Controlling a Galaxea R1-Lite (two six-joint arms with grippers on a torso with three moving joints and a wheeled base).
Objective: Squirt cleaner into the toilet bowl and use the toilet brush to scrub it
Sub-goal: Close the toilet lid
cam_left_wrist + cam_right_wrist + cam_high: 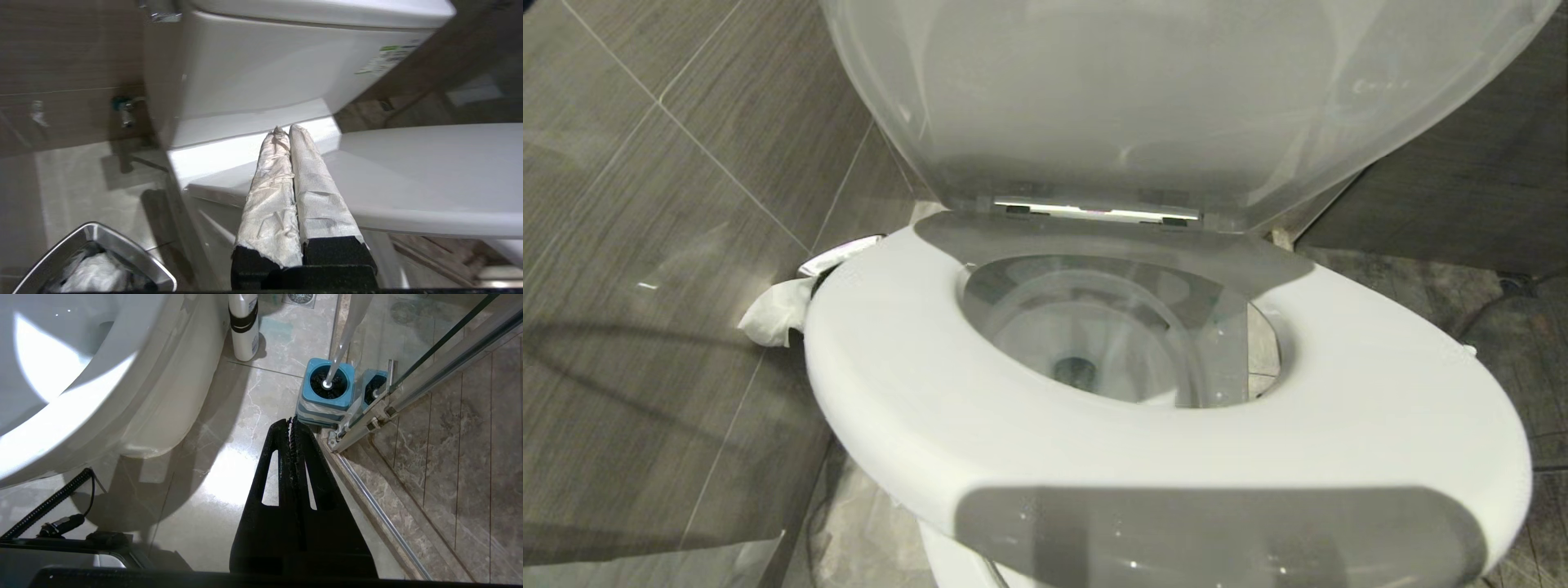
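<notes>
White paper-wrapped left gripper (286, 134), clenched empty, hovers beside the glossy porcelain toilet bowl (1111, 343); better aim for the white-handled toilet brush (327, 381), just beyond the clenched right gripper (291, 421).

1 toilet bowl (1094, 343), 1 toilet brush (341, 347), 1 bottle (243, 326), 1 bin (98, 261).

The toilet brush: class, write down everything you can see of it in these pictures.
The toilet brush shows only in the right wrist view. A long, thin white handle, plastic by its look, rises tilted out of a square blue holder with ribbed sides. The dark bristle head sits down inside the holder's round opening. The holder stands on the marble-look floor, close against the glass shower door's metal frame, which mirrors it. Nothing grips the brush; the right gripper, jaws shut, hangs just short of the holder.
</notes>
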